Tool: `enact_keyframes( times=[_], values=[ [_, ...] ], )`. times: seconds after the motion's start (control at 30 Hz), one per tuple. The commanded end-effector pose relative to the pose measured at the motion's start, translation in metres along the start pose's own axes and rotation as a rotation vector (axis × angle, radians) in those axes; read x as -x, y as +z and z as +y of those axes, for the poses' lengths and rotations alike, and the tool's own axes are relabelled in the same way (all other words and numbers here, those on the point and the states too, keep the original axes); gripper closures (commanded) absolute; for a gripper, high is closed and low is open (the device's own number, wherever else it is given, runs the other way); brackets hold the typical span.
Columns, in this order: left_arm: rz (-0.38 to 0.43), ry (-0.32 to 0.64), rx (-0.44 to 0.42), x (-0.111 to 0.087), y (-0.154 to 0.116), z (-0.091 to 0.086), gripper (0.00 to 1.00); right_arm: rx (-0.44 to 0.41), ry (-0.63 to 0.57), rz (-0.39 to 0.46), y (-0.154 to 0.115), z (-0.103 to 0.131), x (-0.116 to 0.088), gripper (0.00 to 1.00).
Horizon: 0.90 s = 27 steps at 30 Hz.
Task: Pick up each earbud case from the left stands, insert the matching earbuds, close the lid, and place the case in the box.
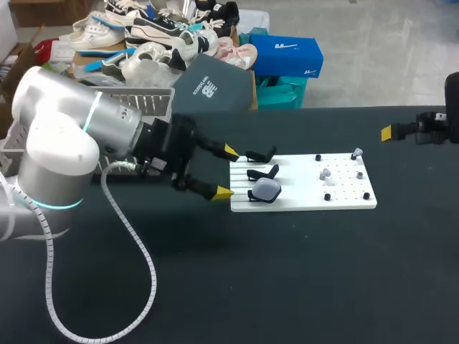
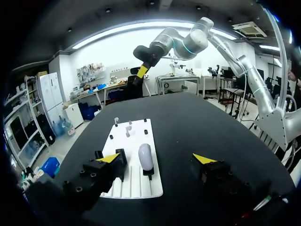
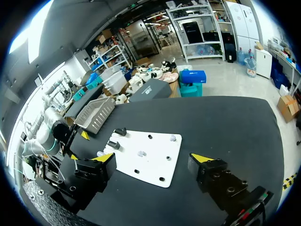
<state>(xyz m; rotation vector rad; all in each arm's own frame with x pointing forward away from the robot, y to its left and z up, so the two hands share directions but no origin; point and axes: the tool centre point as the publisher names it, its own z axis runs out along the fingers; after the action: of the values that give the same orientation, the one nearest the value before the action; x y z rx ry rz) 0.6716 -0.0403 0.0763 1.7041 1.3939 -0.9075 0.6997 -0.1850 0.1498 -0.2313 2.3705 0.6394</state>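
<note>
Spreading its yellow-tipped fingers wide, the left hand (image 1: 226, 172) hovers open at the edge of the white board (image 1: 308, 199), with nothing gripped. The grey earbud case (image 1: 267, 189) sits on the end one of three black stands (image 1: 262, 154), just ahead of the fingertips and closer to one finger than the other. To grasp well, the hand should probably shift sideways until the case is centred. It can then advance so both fingers flank it, close gently and lift straight off the stand without dragging the board. Small earbuds (image 1: 325, 173) stand farther along the board. The right hand (image 3: 154, 157) hangs open too, well apart over the dark surface (image 1: 287, 279).
</note>
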Motion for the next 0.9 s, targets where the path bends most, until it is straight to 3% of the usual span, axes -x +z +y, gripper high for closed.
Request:
enact_keyframes(
  times=[0.03, 0.63, 0.9],
  values=[
    [-0.006, 0.008, -0.008, -0.002, 0.010, 0.003, 0.00, 0.000, -0.001, 0.002, 0.000, 0.000, 0.000, 0.00],
    [-0.005, 0.012, -0.038, -0.006, 0.042, 0.006, 0.00, 0.000, -0.001, 0.002, 0.000, 0.000, 0.000, 0.00],
    [0.026, -0.090, 0.002, -0.008, 0.054, 0.020, 0.00, 0.000, -0.001, 0.002, 0.000, 0.000, 0.000, 0.00]
  ],
)
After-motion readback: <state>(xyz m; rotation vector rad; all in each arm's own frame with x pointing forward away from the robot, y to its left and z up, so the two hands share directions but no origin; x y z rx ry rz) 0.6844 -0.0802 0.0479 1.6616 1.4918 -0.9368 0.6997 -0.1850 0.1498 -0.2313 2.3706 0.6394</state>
